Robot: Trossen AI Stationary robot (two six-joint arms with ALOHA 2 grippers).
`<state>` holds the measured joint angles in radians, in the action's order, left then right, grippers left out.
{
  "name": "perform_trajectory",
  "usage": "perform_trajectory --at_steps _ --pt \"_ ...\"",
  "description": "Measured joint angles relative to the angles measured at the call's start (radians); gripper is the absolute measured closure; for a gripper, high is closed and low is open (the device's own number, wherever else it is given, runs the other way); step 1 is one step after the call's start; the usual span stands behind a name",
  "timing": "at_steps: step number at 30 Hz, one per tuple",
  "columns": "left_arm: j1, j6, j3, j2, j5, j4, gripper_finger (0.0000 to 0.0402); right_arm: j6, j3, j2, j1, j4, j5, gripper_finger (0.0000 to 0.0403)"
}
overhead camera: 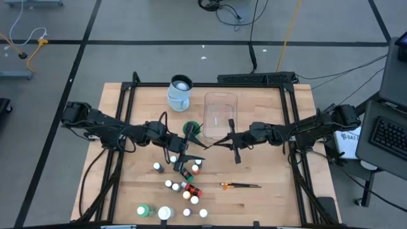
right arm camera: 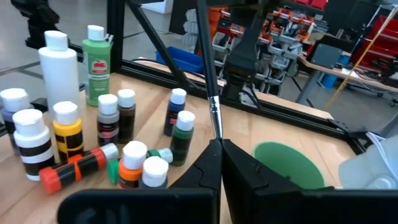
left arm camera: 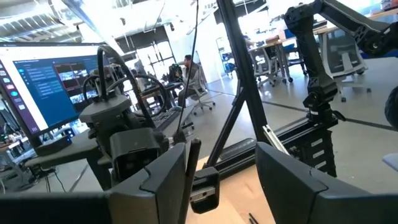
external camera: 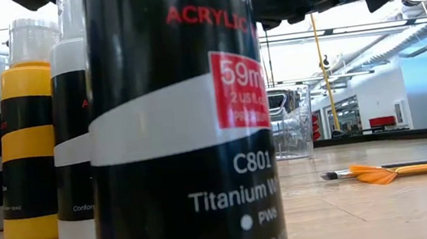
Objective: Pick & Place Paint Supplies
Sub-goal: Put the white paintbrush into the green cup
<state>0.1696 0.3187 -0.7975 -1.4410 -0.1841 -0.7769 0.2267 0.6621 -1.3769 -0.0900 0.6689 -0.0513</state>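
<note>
Brush (right arm camera: 205, 62) sits clamped in right jaws beside clear tub (overhead camera: 220, 97); left jaws gape near small bottles (overhead camera: 173, 159).

blocked: paint bottles (overhead camera: 183, 184) cluster | free: table (overhead camera: 267, 197) right of brush (overhead camera: 240, 186)

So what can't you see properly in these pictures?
- Low view: the big black bottle up close hides most of the table, and the edges cut it off.
- High view: the small bottles' labels are too small to read.
- Left wrist view: the left gripper shows the brush handle between its fingers; the bottles are out of frame.
</note>
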Motion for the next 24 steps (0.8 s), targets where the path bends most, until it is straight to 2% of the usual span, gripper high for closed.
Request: perform_trajectory --at_steps 8,24 --pt "-0.010 -0.007 0.000 0.000 0.000 0.000 0.0223 0.002 0.000 0.000 0.030 0.010 -0.001 0.0403" --pt "-0.048 -0.041 0.000 0.003 0.001 0.022 0.0391 -0.003 0.000 0.000 0.025 -0.046 -0.003 0.0403"
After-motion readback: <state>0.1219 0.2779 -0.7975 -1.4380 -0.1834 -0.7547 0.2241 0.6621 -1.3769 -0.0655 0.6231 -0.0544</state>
